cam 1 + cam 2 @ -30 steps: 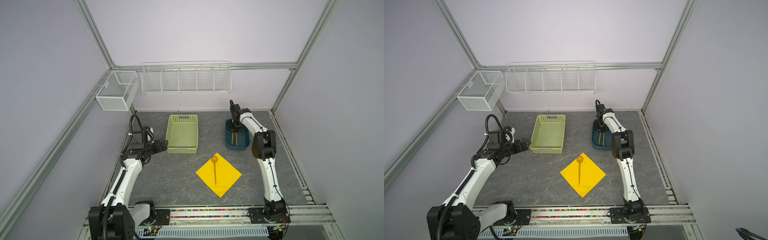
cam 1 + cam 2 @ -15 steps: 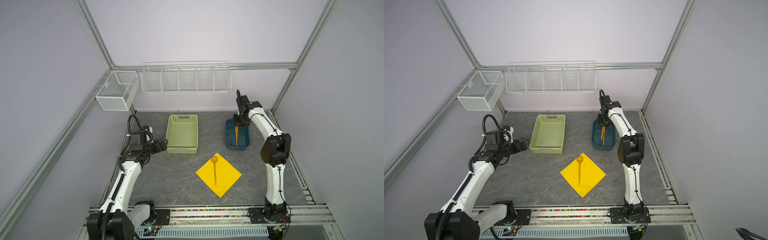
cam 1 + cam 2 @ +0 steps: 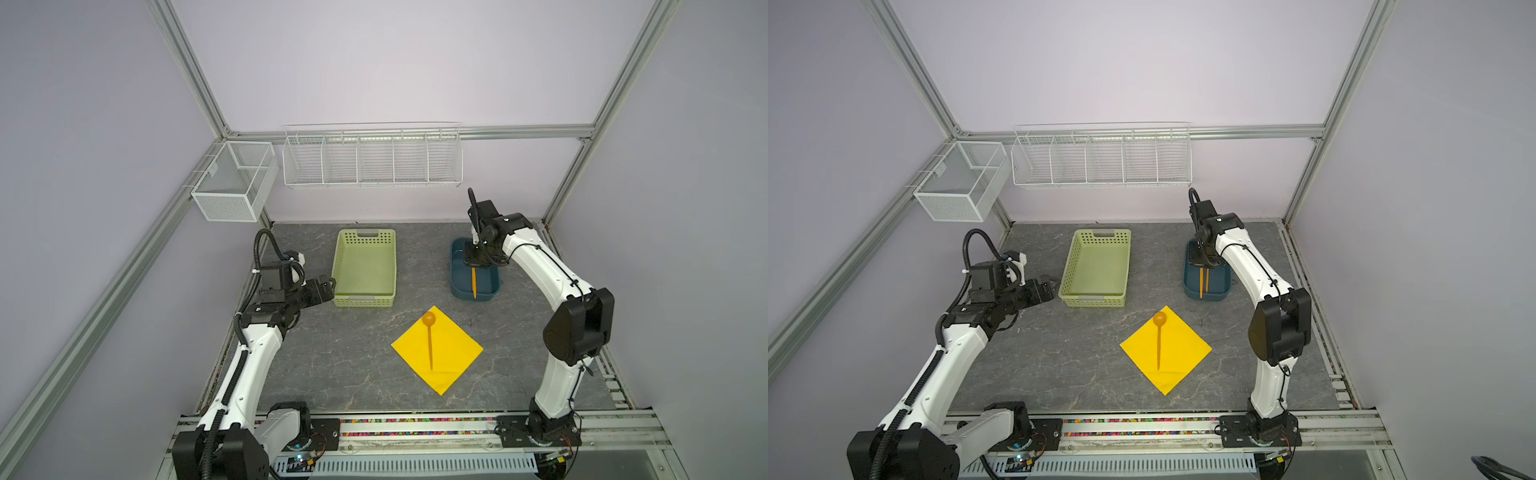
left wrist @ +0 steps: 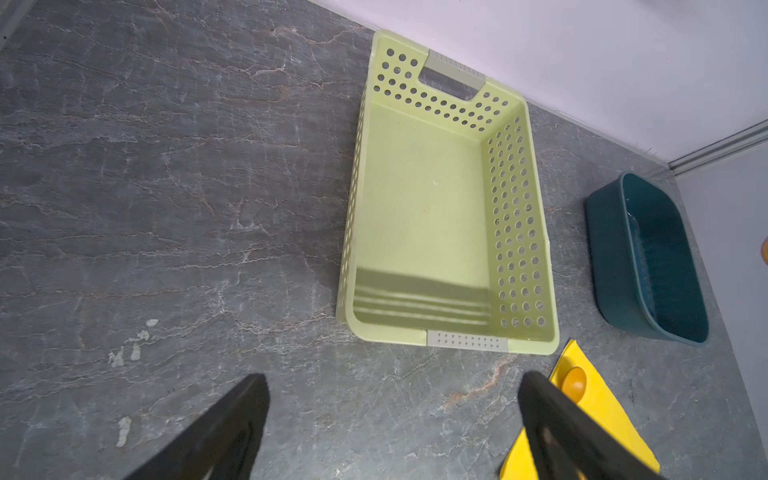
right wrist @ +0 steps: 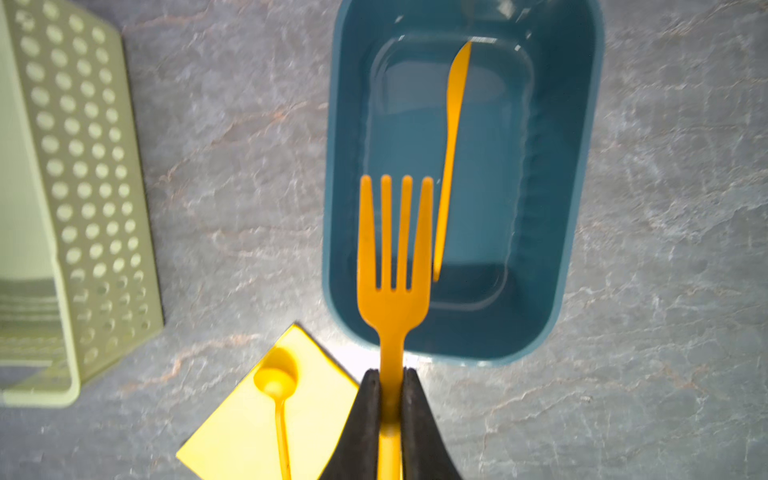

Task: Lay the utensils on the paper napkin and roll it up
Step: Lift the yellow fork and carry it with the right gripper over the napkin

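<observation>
1 of the 3 utensils, the round-bowled spoon (image 3: 429,337), lies on the yellow paper napkin (image 3: 455,353), bowl near the far corner and handle running along the diagonal. The napkin sits flat on the grey stone-look table (image 3: 332,365) between the 2 arms, turned like a diamond.

The fork (image 5: 392,257) is pinched by its handle, just below the neck, in the right gripper (image 5: 390,384), whose jaws are drawn narrow onto it. Its tines show against the inside of the dark blue tub (image 5: 582,166). The knife (image 5: 452,145) lies alone on that tub's floor.

We judge these pieces light, stiff and smooth. A pinch across the flat of the handle should hold them, though a slim handle could swivel in the pads. The napkin looks thin and soft, so it may slide or crease. We would pin 1 corner before rolling.

The pale green perforated basket (image 4: 515,208) stands beside the tub, apart from it, with nothing in it. The left gripper (image 4: 392,378) hovers near the basket's outer side, jaws spread wide and holding nothing.
</observation>
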`<state>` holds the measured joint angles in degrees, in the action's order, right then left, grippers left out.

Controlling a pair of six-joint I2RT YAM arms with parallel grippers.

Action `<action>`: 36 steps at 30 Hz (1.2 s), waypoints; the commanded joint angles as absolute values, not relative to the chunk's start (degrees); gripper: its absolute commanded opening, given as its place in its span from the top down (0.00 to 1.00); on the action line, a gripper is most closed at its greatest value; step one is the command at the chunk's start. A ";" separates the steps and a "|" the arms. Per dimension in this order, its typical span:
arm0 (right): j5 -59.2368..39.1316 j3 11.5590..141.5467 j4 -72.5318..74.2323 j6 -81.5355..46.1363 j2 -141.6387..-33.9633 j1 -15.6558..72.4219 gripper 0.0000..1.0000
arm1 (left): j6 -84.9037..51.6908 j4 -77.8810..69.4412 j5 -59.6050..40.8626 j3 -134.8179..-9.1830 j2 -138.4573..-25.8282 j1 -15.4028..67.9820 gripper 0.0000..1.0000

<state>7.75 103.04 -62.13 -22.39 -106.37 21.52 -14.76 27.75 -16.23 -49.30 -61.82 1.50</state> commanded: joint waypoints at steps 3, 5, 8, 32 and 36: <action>8.70 97.72 -62.51 -24.87 -100.22 25.12 0.87 | -15.11 27.43 -17.20 -49.40 -61.07 1.14 0.05; 8.87 95.32 -61.97 -25.87 -98.47 26.60 0.87 | -15.12 27.42 -17.14 -49.40 -61.00 1.14 0.05; 9.47 91.99 -61.46 -27.67 -96.29 28.99 0.87 | -15.12 27.35 -17.20 -49.33 -60.82 1.19 0.05; 7.25 72.79 -45.43 -38.76 -100.59 41.05 0.88 | -15.92 28.68 -18.55 -50.60 -63.30 1.15 0.05; 7.64 72.18 -44.33 -38.68 -102.42 41.00 0.88 | -15.93 28.72 -18.31 -50.63 -63.41 1.19 0.05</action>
